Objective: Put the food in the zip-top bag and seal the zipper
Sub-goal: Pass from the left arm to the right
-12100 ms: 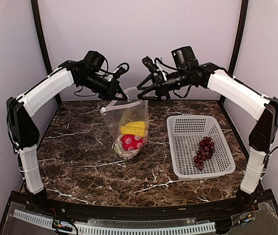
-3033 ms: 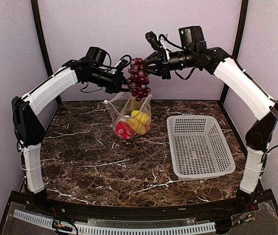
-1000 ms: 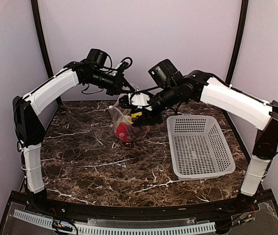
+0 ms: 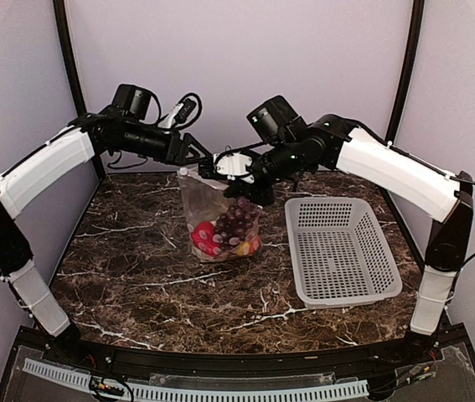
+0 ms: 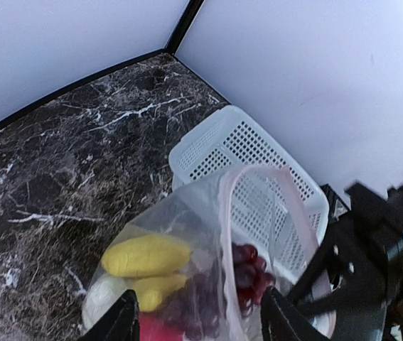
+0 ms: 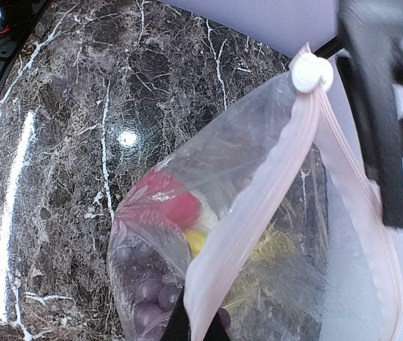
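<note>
The clear zip-top bag [image 4: 208, 201] stands on the marble table with the food inside. I see purple grapes [image 4: 235, 219], a round red thing with white spots and two yellow pieces [image 5: 146, 256]. My right gripper [image 6: 197, 325] is shut on the pale pink zipper [image 6: 258, 213] at the bag's mouth and holds that edge up. A white slider [image 6: 310, 72] sits at the strip's far end. My left gripper [image 5: 201, 323] is open, its fingers [image 5: 123, 321] wide apart on either side of the bag's upper part, gripping nothing. In the top view it hangs at the bag's left [image 4: 197, 157].
A white perforated basket [image 4: 338, 251] stands to the right of the bag, with nothing in it. Black frame posts and pale walls close the table at the back and sides.
The left gripper has let go of the bag's mouth and drawn back to the left. The right gripper has shut on the zipper edge. The grapes now lie inside the bag.
</note>
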You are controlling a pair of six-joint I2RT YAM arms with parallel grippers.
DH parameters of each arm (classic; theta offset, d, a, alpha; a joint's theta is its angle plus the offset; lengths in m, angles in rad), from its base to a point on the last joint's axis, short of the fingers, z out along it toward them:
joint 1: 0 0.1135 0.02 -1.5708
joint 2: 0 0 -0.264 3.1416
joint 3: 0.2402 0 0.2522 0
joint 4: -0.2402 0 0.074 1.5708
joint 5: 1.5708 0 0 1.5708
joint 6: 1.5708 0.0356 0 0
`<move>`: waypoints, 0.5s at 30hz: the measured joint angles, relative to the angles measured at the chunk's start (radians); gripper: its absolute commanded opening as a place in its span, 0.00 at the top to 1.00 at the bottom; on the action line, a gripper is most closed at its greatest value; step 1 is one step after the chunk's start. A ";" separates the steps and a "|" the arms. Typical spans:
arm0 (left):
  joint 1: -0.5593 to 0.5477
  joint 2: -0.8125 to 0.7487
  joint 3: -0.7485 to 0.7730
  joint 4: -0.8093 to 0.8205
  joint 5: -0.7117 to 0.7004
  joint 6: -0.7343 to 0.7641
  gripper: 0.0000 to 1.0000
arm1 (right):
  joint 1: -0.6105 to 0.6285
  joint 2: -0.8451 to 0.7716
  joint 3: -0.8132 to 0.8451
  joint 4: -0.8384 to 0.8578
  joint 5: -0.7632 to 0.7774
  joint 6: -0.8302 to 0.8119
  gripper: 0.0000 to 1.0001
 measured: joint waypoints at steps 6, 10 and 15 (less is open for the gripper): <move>0.003 -0.417 -0.512 0.301 -0.078 0.011 0.25 | -0.005 0.000 0.000 0.000 -0.004 0.017 1.00; 0.003 -0.563 -0.684 0.438 -0.103 0.014 0.27 | -0.010 0.000 0.000 0.000 -0.007 0.028 1.00; 0.004 -0.601 -0.771 0.525 -0.071 0.022 0.34 | -0.010 0.000 0.000 0.000 -0.016 0.039 1.00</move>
